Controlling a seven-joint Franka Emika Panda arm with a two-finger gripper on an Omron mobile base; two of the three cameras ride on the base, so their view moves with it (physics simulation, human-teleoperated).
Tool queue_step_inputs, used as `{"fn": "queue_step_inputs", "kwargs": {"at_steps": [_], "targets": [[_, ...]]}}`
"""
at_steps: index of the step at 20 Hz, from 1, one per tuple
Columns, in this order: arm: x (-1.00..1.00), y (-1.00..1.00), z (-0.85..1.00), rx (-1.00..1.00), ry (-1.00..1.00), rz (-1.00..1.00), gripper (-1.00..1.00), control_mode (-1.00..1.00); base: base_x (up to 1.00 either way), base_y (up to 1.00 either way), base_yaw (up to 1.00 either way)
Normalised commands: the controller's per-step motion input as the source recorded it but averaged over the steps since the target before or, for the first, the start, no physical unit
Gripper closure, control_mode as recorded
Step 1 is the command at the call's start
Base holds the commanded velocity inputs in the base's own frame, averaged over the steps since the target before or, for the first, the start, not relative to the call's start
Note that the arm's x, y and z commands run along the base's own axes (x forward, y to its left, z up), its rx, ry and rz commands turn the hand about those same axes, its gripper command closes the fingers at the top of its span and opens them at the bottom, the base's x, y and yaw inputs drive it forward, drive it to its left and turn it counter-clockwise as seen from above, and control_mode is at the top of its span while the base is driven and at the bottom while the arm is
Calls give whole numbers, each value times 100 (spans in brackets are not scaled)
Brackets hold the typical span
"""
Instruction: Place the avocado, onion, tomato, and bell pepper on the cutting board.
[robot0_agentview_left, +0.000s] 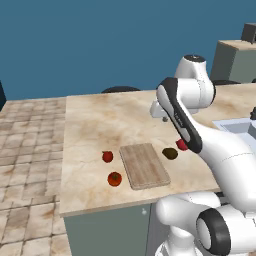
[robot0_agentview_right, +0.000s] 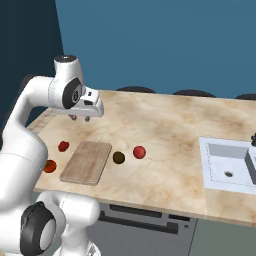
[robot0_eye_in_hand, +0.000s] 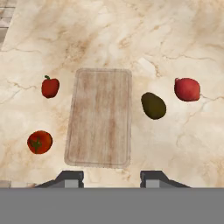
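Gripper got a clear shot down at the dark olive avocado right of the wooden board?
Probably yes. The gripper hangs high above the counter, empty, and the dark olive-green oval avocado lies alone, apart from the light tan wooden cutting board and the pinkish-crimson round onion.

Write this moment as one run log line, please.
claw: open, empty, above cutting board | board: bare | avocado, onion, tomato, bell pepper: on counter
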Motion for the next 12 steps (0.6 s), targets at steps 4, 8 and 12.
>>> {"fn": "queue_step_inputs", "kwargs": {"at_steps": [4,8,12], "targets": [[-13,3,-1,0,0,0,-100,-100,0,0,0],[-20,55,-21,-3,0,3,-100,-100,0,0,0],[-16,78,-22,-12,0,0,-100,-100,0,0,0]]}}
